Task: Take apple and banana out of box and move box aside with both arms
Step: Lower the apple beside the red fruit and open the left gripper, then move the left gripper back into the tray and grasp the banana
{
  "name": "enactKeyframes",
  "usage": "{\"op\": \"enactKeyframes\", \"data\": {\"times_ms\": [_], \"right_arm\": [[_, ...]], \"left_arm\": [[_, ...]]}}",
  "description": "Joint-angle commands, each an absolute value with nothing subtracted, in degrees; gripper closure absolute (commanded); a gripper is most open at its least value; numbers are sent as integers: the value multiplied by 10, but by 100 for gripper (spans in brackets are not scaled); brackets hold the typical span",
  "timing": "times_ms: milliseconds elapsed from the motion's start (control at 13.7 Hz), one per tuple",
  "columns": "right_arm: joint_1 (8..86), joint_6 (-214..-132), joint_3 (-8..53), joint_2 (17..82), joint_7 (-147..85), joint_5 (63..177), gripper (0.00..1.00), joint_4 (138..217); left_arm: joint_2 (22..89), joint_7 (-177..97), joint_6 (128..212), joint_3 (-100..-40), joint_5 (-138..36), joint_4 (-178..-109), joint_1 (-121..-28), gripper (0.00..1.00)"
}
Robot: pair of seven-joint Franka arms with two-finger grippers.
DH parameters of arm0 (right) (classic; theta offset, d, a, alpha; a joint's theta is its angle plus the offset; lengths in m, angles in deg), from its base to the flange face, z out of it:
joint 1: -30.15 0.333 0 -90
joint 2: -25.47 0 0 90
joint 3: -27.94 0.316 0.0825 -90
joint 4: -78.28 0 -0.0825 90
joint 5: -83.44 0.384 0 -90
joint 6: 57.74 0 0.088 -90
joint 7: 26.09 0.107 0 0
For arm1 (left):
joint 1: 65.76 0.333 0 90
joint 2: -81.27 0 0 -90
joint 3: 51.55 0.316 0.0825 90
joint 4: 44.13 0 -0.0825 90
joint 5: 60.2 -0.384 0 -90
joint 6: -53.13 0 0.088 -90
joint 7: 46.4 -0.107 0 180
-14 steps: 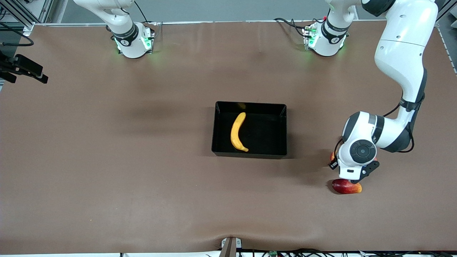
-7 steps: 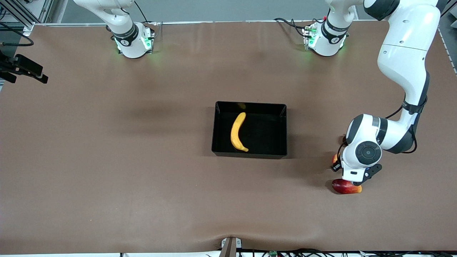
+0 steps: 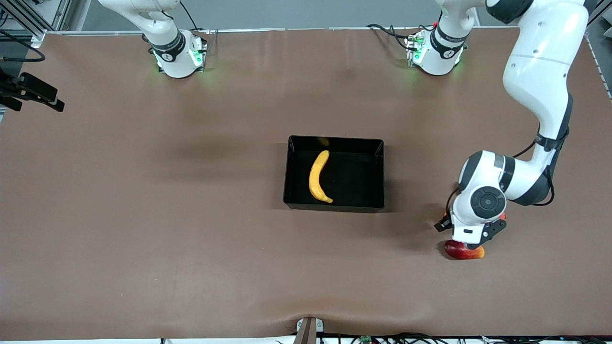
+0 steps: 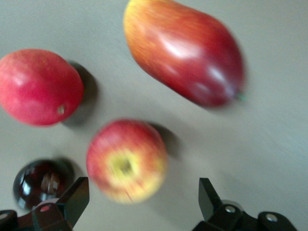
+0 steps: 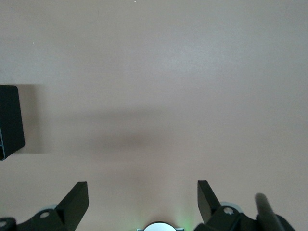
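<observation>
Left gripper now wide, small red-yellow blotched apple released onto table beside elongated dark-red mango-like fruit. Long yellow banana remains in glossy black plastic box. Right gripper wide, waiting.

I see the long curved yellow banana in the glossy black shallow plastic box; the small red-and-yellow blotched apple sits on the brown bench toward the left arm's end.

a dark-red and yellow mango-like fruit is lying on the brown surface, with a pinkish-red round fruit sitting nearby and a small dark glossy round fruit resting near that.
</observation>
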State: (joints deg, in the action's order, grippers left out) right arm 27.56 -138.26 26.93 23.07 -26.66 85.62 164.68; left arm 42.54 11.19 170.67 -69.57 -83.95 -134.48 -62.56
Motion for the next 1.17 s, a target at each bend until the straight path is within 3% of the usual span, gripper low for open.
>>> {"op": "enactKeyframes", "data": {"times_ms": [0,291,656,1093], "right_arm": [[265,-1382,276,234,-269,866,0,1641],[265,-1383,276,234,-270,865,0,1641],[265,-1383,276,234,-269,864,0,1641],[265,-1383,276,234,-270,863,0,1641]], "left_arm": [[479,132,1659,-753,-817,-1354,-635,0],[480,184,1658,-850,-816,-1344,-658,0],[431,207,1671,-841,-821,-1286,-774,0],[355,193,1786,-835,-877,-1282,-837,0]]}}
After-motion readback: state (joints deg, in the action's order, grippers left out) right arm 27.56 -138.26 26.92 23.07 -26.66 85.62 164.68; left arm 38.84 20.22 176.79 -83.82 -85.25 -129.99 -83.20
